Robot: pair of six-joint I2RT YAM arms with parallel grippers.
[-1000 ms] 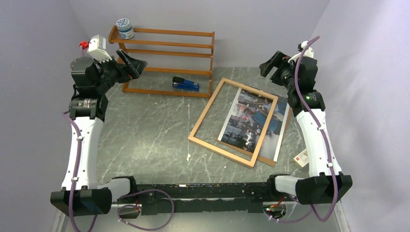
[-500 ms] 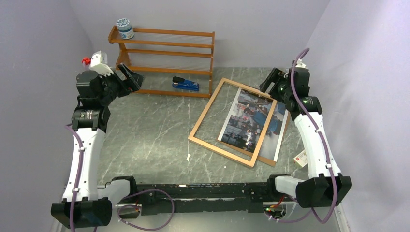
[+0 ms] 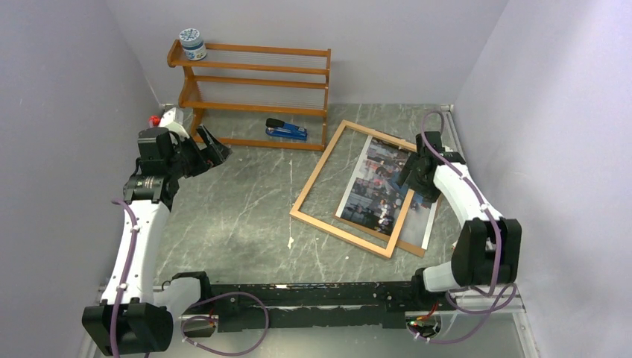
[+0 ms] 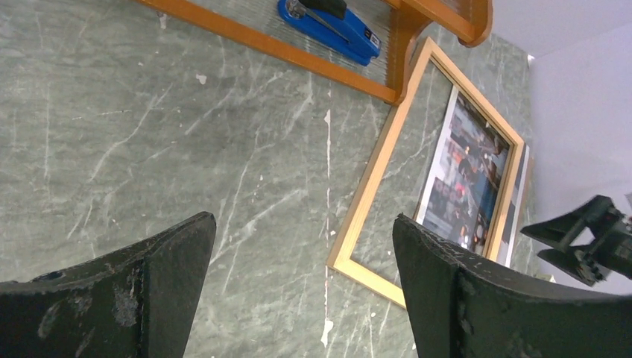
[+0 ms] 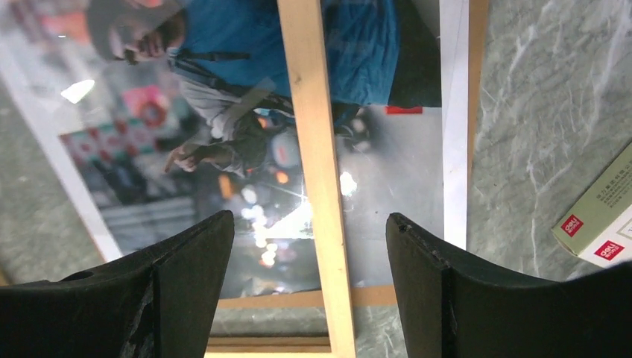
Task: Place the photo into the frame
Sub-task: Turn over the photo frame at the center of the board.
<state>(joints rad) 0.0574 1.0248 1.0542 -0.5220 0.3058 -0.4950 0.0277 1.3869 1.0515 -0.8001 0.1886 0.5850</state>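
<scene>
On the grey table (image 3: 223,216), the photo (image 3: 380,186) is pinned askew under the frame (image 3: 317,169), whose right rail is straddled from above by the parted right gripper (image 5: 309,218). Were that rail dragged, the photo could be creased. Farther off, the left gripper (image 4: 303,218) is parted too.

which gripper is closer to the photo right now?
Right. The right gripper hangs open directly over the photo and a rail of the frame; the left gripper is far off to the left, by the shelf rack.
</scene>
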